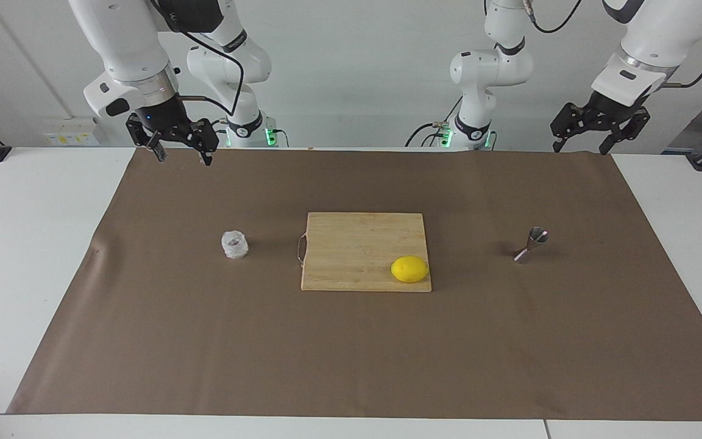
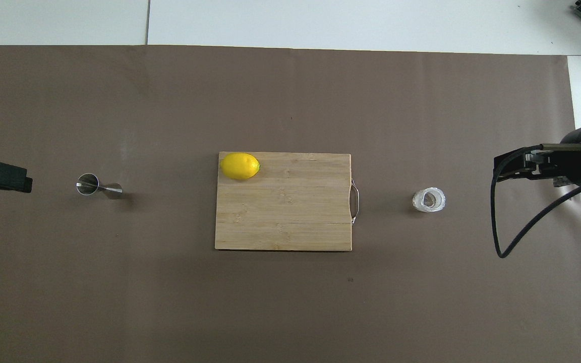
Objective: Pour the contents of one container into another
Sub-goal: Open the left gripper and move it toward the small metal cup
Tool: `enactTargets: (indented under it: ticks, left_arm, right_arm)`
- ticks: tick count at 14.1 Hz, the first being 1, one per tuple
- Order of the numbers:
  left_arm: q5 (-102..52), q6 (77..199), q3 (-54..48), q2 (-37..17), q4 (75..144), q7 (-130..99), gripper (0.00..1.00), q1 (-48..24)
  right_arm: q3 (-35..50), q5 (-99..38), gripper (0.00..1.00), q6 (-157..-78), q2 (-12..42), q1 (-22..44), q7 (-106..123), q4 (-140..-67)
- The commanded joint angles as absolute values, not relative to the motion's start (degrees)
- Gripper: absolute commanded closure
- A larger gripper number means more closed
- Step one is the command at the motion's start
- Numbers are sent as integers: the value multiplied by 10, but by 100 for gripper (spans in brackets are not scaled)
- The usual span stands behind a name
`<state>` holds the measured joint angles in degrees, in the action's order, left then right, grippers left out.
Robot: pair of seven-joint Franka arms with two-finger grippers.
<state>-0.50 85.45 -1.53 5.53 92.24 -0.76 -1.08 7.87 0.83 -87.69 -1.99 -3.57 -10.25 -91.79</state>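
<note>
The squat clear glass cup (image 1: 234, 244) (image 2: 428, 200) with a faceted wall stands on the brown mat, beside the cutting board's handle, toward the right arm's end. The steel hourglass jigger (image 1: 531, 244) (image 2: 94, 185) stands on the mat toward the left arm's end. My right gripper (image 1: 183, 158) hangs open and empty in the air over the mat's edge at its own end, well apart from the glass. My left gripper (image 1: 581, 149) waits open and empty, raised over the mat's edge at its own end, clear of the jigger.
A wooden cutting board (image 1: 357, 244) (image 2: 290, 212) lies in the middle of the mat (image 1: 351, 353), between the two containers. A yellow lemon (image 1: 409, 269) (image 2: 240, 166) rests on the board's corner farthest from the robots, on the jigger's side.
</note>
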Motion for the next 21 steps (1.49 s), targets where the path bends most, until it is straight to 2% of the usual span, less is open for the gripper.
enactTargets:
  ticks: [1,7,11,15,21]
  left_arm:
    - [-28,840,-11,63,933,-67,0,-3]
    - [-98,842,-11,81,989,-358,0,30]
    - [-173,871,-11,84,1022,-509,0,76]
    - [-243,910,-10,75,1069,-562,0,123]
    - [-286,921,-10,48,1098,-569,0,175]
  right_arm:
    - [84,11,0,-872,-33,-40,-112,-932]
    - [84,9,0,-877,-33,-40,-108,-933]
    - [83,9,0,-878,-33,-42,-108,-933]
    - [82,9,0,-878,-33,-43,-108,-933]
    - [82,9,0,-877,-33,-42,-108,-933]
